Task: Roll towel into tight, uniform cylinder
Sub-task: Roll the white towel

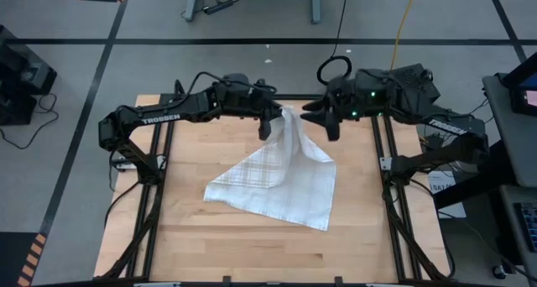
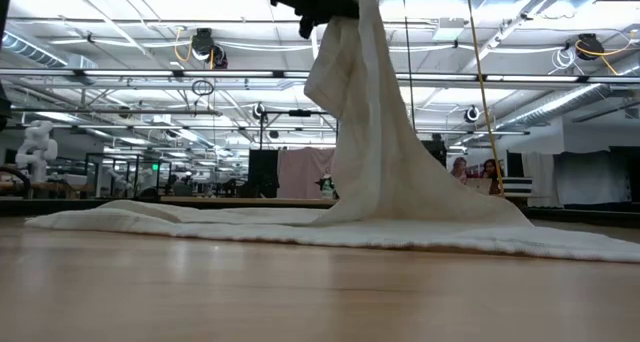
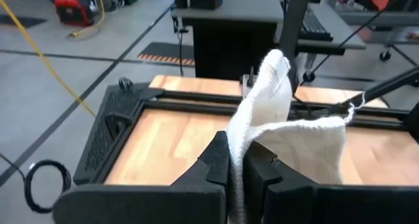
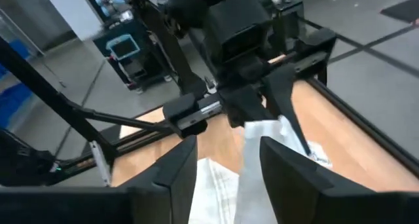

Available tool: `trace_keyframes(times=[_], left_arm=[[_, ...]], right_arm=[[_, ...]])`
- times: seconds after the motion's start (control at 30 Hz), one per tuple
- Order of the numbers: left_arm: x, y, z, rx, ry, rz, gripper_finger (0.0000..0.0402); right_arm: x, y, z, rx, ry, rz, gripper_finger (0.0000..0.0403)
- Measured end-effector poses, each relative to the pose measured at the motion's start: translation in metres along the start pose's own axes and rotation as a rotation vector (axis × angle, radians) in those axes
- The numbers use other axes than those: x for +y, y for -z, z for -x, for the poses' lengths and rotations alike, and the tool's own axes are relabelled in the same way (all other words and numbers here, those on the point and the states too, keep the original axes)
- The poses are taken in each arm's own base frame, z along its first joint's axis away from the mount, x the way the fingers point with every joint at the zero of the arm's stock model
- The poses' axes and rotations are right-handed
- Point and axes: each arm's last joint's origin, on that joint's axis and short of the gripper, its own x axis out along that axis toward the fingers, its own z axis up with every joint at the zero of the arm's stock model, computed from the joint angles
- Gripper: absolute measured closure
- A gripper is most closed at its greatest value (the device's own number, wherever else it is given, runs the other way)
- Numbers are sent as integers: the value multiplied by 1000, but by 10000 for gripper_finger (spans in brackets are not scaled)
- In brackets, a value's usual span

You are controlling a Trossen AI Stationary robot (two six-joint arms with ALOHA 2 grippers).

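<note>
- Left gripper: we see it pinching a corner of the towel, fingers pressed together on the cloth, above the far edge of the wooden table.
- Right gripper: we see its fingers spread, a strip of cloth hanging just beyond their tips without being gripped; it sits beside the left gripper, above that same far edge.
- Towel: one corner is lifted into a peak at the far edge; the rest lies spread across the middle of the table.
</note>
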Motion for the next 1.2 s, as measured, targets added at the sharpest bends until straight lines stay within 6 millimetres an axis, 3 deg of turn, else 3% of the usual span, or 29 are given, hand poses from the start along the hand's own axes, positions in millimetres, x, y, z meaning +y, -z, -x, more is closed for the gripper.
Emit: trace_keyframes(times=[0.27,0.4,0.7,0.83,1.2], left_arm=[[1,4,0,38,-23,52,387],[0,4,0,39,-23,58,387],[1,4,0,39,-26,59,387],[1,4,0,39,-27,60,387],[0,6,0,64,-28,89,387]], right_arm=[[17,16,-34,29,105,86,275],[18,23,-44,28,235,139,276],[17,28,-64,51,224,169,275],[12,32,-73,49,316,144,276],[12,32,-72,13,414,141,341]])
